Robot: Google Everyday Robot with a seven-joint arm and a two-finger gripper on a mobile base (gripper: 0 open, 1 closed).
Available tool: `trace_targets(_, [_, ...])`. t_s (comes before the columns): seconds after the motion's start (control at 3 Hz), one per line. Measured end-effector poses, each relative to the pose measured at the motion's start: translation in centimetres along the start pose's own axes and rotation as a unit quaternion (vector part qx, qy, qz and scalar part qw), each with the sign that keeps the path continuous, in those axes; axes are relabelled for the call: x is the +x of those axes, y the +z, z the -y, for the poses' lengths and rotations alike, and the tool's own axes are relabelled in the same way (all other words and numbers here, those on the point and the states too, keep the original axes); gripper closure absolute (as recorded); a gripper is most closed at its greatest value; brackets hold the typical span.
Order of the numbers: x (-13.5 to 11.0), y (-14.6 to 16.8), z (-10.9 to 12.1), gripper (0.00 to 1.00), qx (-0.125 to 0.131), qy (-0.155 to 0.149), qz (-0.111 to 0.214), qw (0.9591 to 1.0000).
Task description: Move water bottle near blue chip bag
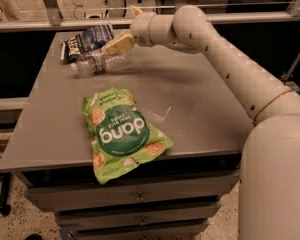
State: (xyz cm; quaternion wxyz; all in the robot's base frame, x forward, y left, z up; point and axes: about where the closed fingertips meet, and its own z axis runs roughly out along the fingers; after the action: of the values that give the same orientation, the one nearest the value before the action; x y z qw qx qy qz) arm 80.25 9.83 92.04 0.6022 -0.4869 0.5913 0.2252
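The water bottle (pixel 98 63) is clear with a pale label band and lies on its side at the back left of the grey table (pixel 200 109). The blue chip bag (pixel 88 39) is dark navy with white lettering and lies just behind the bottle, touching or almost touching it. My gripper (pixel 116 45) is at the bottle's right end, just above it and beside the bag's right edge. The arm reaches in from the right over the back of the table.
A large bright green "dang" bag (pixel 121 134) lies at the table's front, overhanging the front edge. Drawers (pixel 140 198) sit below the tabletop. A rail (pixel 65 23) runs behind the table.
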Motion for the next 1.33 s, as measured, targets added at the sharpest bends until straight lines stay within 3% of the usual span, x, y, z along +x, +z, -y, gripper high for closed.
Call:
trace_targets(0.33, [0.1, -3.1, 1.8, 0.00, 0.007, -0.010, -0.003, 0.9999])
trace_targets(0.67, [-0.2, -7.4, 3.7, 0.00, 0.004, -0.038, -0.024, 0.9990])
trace_targets(1.0, [0.2, -12.7, 5.2, 0.00, -0.001, -0.078, -0.051, 0.9956])
trace_targets(1.33, [1.6, -18.9, 6.2, 0.00, 0.005, -0.118, -0.090, 0.9890])
